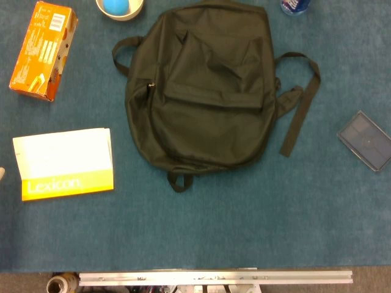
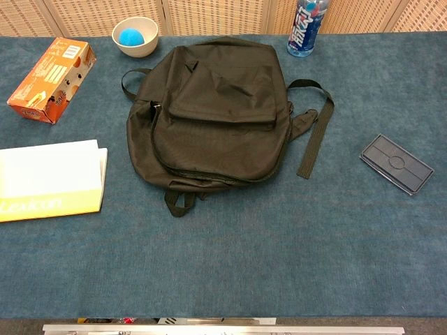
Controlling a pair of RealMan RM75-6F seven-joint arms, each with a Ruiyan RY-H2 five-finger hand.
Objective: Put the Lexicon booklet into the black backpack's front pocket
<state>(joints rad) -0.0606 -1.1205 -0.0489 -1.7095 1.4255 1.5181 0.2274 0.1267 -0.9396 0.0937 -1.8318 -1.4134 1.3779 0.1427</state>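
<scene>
The Lexicon booklet (image 1: pixel 64 163) lies flat on the blue cloth at the left, white on top with a yellow band carrying its name; the chest view shows the booklet (image 2: pixel 50 180) cut off by the left edge. The black backpack (image 1: pixel 201 91) lies flat in the middle, front side up, straps to the right. Its front pocket (image 1: pixel 217 70) looks closed, the flap creased, and the same pocket (image 2: pixel 227 91) shows in the chest view. Only a fingertip of the left hand appears, at the left edge of the head view.
An orange carton (image 1: pixel 44 50) lies at the back left, with a white bowl holding a blue ball (image 1: pixel 117 6) beside it. A bottle (image 2: pixel 306 26) stands at the back right. A dark flat case (image 1: pixel 366 140) lies at the right. A metal rail (image 1: pixel 214 278) runs along the table's front edge.
</scene>
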